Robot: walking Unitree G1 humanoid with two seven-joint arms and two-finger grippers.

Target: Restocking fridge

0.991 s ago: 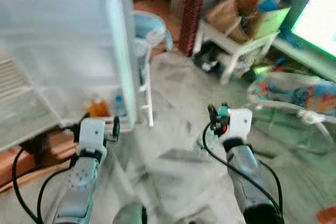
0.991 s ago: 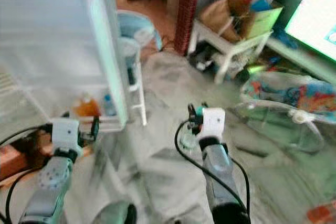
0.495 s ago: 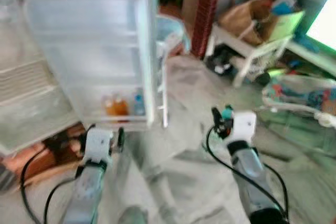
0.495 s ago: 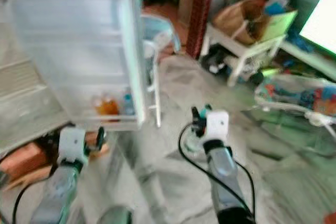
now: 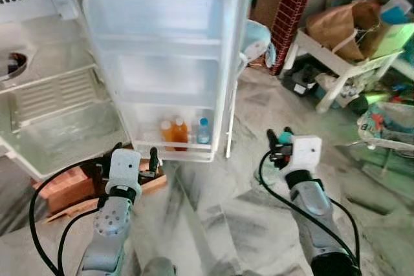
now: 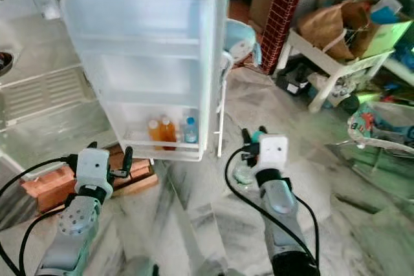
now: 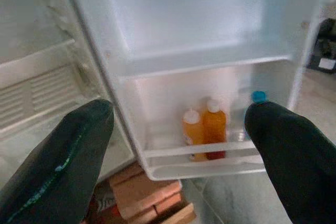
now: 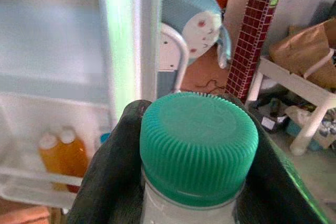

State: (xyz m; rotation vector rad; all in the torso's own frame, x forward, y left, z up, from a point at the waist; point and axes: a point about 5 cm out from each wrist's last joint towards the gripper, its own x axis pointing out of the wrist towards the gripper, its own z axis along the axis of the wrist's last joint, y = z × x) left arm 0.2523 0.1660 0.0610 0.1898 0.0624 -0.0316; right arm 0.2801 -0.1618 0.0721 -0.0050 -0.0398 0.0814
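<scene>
The right gripper (image 5: 279,145) is clenched around a clear plastic bottle with a green ribbed cap (image 8: 198,140), holding it upright over the grey marbled floor (image 5: 213,211), to the right of the open white fridge door (image 5: 169,63). The left gripper (image 5: 134,159) hangs released, fingers (image 7: 63,161) spread, near that door. On the door's lowest shelf stand two orange juice bottles (image 5: 174,134) and, just beside them, a small blue-capped bottle (image 5: 203,131).
</scene>
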